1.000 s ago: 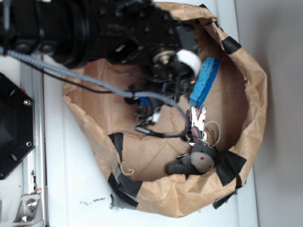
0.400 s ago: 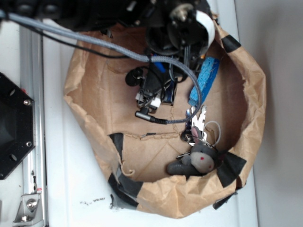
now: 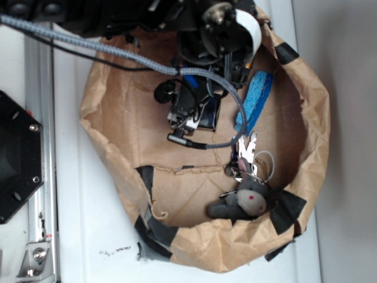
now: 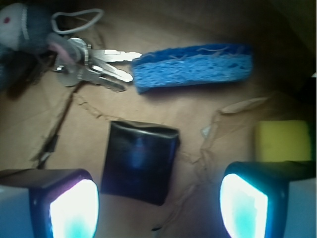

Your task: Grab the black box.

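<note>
You see the black box (image 4: 140,162) lying flat on the brown paper (image 4: 198,124) between the hand's (image 4: 158,201) spread, released fingers, its long axis running away toward the blue sponge (image 4: 193,67).

1. A flat white table surface (image 3: 88,236) fills the exterior view.
2. A silver metal rail (image 3: 40,118) runs along its left side.
3. A plain grey strip (image 3: 347,141) lies at the right.

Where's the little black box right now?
In the wrist view, the black box lies on the brown paper between the open gripper's fingers, just below the blue sponge.
</note>
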Motion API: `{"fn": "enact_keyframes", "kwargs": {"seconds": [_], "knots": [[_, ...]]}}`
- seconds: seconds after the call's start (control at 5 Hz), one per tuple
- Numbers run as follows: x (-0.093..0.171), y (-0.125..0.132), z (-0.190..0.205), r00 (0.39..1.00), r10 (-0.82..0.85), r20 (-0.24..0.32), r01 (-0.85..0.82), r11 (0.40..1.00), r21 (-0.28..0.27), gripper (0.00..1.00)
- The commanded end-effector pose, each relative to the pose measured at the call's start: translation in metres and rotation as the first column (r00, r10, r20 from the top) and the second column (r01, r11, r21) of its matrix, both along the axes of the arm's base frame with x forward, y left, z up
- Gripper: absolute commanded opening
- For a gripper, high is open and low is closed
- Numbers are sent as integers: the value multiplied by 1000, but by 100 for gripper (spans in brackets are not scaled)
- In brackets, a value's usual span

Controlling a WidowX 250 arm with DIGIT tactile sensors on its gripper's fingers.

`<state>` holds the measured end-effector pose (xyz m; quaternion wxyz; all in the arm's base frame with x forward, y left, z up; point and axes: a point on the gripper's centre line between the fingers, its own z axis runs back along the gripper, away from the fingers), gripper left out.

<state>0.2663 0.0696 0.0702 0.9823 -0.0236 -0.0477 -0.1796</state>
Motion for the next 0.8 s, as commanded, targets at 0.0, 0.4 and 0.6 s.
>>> {"fn": "enact_keyframes", "kwargs": {"seconds": [0.0,0.4,0.6], "knots": [[5,-1,0,999,1,47,-3,999,53,100],[24,-7,-25,994,6,106,-13,997,71,100],[27,-19,-33,996,3,88,-9,997,74,100]]}}
